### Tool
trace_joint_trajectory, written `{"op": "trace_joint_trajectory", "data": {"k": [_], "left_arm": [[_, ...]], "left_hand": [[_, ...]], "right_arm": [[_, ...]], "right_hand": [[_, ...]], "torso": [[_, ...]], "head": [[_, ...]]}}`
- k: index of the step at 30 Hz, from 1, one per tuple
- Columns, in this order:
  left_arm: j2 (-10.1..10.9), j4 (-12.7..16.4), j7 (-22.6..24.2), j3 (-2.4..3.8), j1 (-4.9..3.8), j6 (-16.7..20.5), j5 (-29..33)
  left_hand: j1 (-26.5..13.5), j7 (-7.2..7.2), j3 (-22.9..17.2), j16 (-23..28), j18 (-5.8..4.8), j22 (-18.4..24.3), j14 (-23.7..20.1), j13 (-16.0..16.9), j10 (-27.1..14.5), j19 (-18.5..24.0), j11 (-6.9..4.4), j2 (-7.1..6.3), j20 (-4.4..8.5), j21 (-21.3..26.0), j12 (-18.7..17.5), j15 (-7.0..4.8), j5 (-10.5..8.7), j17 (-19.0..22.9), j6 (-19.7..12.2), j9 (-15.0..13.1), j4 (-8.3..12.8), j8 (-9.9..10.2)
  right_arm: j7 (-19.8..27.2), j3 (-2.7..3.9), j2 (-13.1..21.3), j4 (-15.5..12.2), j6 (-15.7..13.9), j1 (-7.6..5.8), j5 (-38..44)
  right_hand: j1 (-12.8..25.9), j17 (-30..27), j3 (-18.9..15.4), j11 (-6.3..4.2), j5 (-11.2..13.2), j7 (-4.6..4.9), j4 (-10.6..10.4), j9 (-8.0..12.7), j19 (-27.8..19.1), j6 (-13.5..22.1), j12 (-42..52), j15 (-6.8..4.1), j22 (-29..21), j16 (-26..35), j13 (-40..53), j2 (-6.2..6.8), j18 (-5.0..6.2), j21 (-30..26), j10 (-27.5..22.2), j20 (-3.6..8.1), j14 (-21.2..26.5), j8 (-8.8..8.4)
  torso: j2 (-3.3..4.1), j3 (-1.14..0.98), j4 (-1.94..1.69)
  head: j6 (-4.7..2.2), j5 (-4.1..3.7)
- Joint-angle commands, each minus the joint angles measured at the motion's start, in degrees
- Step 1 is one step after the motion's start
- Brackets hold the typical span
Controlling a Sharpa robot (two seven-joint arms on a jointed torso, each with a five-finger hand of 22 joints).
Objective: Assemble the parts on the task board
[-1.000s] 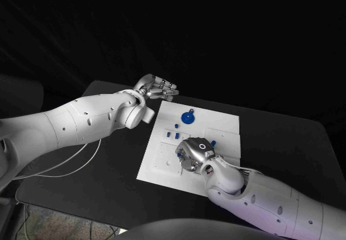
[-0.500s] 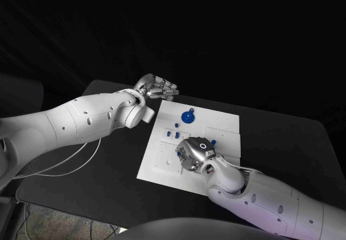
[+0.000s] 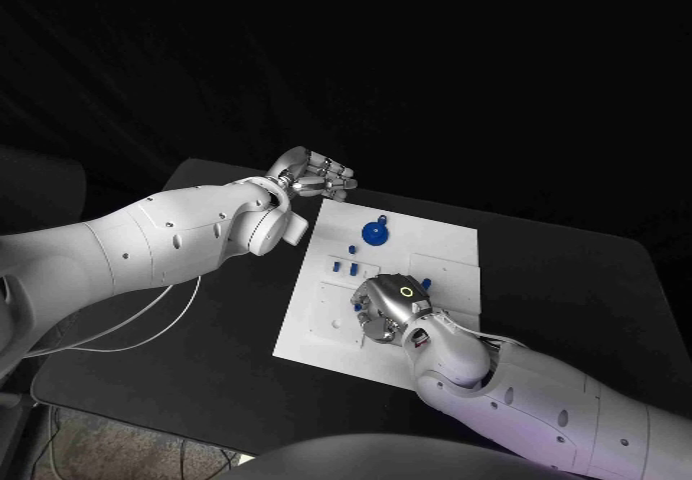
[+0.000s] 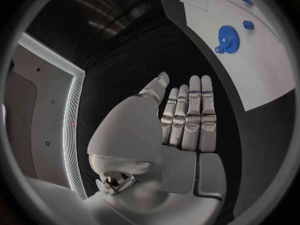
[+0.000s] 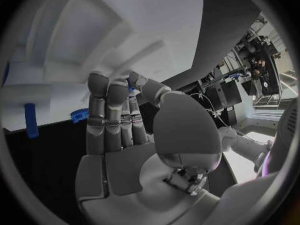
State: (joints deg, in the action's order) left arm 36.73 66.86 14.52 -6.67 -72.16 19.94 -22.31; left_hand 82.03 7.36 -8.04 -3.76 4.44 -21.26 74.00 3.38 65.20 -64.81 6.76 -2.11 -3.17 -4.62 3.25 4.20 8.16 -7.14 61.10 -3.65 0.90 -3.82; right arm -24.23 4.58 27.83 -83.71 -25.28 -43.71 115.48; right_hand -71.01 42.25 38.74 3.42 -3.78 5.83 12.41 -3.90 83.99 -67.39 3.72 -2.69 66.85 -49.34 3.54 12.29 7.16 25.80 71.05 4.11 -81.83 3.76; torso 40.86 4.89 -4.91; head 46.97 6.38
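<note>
The white task board (image 3: 440, 245) lies in the middle of the black table. A blue gear (image 3: 375, 236) and some small blue parts (image 3: 343, 267) sit on its far left part. My right hand (image 3: 389, 308) hovers just above the board's near middle, its fingers (image 5: 107, 92) bent toward the white surface. A sliver of a small blue part (image 5: 130, 87) shows pinched between its thumb and a finger. My left hand (image 3: 315, 176) hovers off the board's far left corner, flat and holding nothing, fingers (image 4: 190, 112) straight and side by side. The gear (image 4: 228, 36) lies ahead of it.
A blue peg (image 5: 30, 120) and a blue toothed part (image 5: 78, 115) lie at the board's edge beside my right hand. Another small blue part (image 4: 248, 24) sits beyond the gear. Black table (image 3: 577, 290) surrounds the board, and white cables (image 3: 137, 325) hang under my left arm.
</note>
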Motion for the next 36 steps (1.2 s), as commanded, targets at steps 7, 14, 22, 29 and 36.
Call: {"op": "trace_joint_trajectory", "data": {"k": [7,14,22,29,36], "left_arm": [[0.06,0.03,0.23,0.04,-0.04,-0.71,-0.21],[0.11,-0.28,0.28,0.05,-0.04,-0.58,-0.23],[0.13,-0.4,0.33,0.05,-0.04,-0.51,-0.23],[0.31,-0.47,0.58,0.05,-0.04,-0.1,-0.22],[0.74,-0.32,1.55,0.06,-0.04,0.39,0.27]], "left_hand": [[-0.38,0.28,-1.43,0.2,-0.58,-1.77,-0.87,-0.07,-0.33,1.55,0.06,-0.59,-0.12,-0.27,0.08,0.2,0.15,0.4,0.07,-0.02,0.31,0.25],[-0.38,0.32,-1.49,0.18,-0.55,-1.82,-0.92,-0.07,-0.38,1.55,0.08,-0.64,-0.15,-0.19,0.08,0.22,0.12,0.44,-0.05,-0.02,0.36,0.25],[-0.38,0.32,-1.49,0.18,-0.55,-1.82,-0.92,-0.07,-0.38,1.55,0.08,-0.64,-0.15,-0.19,0.08,0.22,0.12,0.44,-0.05,-0.02,0.36,0.25],[-0.47,0.31,-1.49,0.19,-0.54,-1.91,-0.87,-0.07,-0.46,1.51,0.11,-0.71,-0.17,-0.12,0.07,0.22,0.08,0.45,-0.03,-0.03,0.4,0.23],[-0.91,0.16,-1.42,0.15,-0.61,-2.04,-0.22,-0.07,0.78,1.16,-0.3,-0.81,0.0,-0.15,0.08,-0.05,0.09,0.28,0.22,-0.03,0.27,0.23]], "right_arm": [[-0.89,-0.11,0.67,-0.42,-1.59,0.22,-0.66],[-0.76,0.23,1.17,-1.28,-3.58,0.22,-1.07],[-0.3,1.65,2.37,-3.11,-4.06,0.22,-2.65],[0.82,5.42,5.73,-6.58,-2.85,0.2,-6.88],[3.97,10.4,11.18,-9.33,5.11,-0.18,-13.66]], "right_hand": [[-0.74,-1.59,-1.71,1.53,-0.19,0.07,-0.68,0.15,2.29,3.74,-0.14,1.25,-3.94,1.71,-0.07,2.55,2.54,-6.01,-6.39,-1.39,-0.01,-0.17],[-1.16,-1.98,-2.23,1.57,-0.12,-0.01,-1.07,0.15,2.35,4.07,-0.13,1.28,-4.98,1.81,-0.08,2.63,2.69,-5.65,-6.48,-1.49,-0.2,-0.16],[-0.89,-2.06,-1.91,1.35,-0.11,0.01,-1.43,0.14,2.33,3.95,-0.13,1.13,-5.51,1.77,-0.08,2.71,2.56,-5.24,-5.68,-1.36,-0.29,-0.16],[-0.16,-2.22,-7.01,1.03,-0.67,0.15,-3.85,0.14,2.4,4.02,-0.12,1.02,-7.49,1.79,-0.06,2.14,2.15,-4.8,-4.68,-1.24,-0.5,-0.16],[0.12,-1.98,-6.12,0.63,-1.99,0.33,-4.35,0.09,2.42,3.29,-0.16,0.74,-7.75,1.35,-0.08,1.23,1.93,-3.4,-2.63,-0.97,-0.6,-0.15]], "torso": [[0.0,0.02,-0.01],[0.01,0.01,0.0],[-0.01,0.0,0.04],[-0.04,-0.01,0.11],[-0.09,0.07,0.13]], "head": [[0.07,0.03],[0.01,-0.04],[0.0,-0.23],[-0.48,-0.79],[-1.49,-1.95]]}}
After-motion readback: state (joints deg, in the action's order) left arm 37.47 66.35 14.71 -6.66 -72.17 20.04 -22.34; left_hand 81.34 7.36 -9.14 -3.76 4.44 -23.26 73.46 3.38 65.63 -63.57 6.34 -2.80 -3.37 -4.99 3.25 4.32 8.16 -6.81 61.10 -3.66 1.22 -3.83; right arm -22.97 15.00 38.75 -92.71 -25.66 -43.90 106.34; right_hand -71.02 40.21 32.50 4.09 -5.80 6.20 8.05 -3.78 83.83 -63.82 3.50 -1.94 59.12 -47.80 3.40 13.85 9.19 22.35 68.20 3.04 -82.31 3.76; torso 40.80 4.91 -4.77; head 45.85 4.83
